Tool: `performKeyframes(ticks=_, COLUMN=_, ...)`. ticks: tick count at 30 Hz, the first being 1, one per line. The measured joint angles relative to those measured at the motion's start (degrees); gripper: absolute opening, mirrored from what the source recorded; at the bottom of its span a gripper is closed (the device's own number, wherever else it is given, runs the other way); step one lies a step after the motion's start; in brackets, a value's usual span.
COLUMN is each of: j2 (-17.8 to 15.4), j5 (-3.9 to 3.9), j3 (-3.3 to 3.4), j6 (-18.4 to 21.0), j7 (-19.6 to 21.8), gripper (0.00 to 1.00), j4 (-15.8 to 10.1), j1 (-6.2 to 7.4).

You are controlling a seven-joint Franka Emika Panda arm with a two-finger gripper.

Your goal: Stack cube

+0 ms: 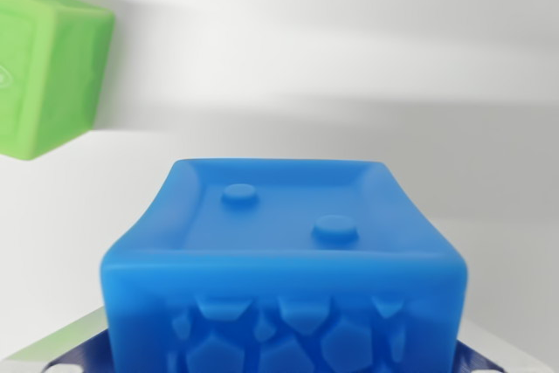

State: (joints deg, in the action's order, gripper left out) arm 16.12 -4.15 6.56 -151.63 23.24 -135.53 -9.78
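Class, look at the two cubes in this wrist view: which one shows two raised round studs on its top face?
The blue cube, low in the centre. The green cube, at the upper left edge, shows no such studs.

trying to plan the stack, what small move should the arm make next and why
Probably carry the soft blue rubber cube toward the wrist view's upper left. It fills the lower centre of the view, close under the camera, while the green rubber cube sits apart at the upper-left edge, partly cut off. The gripper itself is partly visible at the bottom edge, and it holds the blue cube.
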Motion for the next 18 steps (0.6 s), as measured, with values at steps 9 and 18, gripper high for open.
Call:
performKeyframes(ticks=9, j2=-0.98, j5=0.35, j3=0.01, j6=1.14, j7=4.53, gripper=0.0, j4=0.16, j1=1.81)
performKeyframes(ticks=18, j2=-1.74, j5=0.66, j3=0.01, j6=2.3, j7=8.9, gripper=0.0, j4=0.51, j1=3.56)
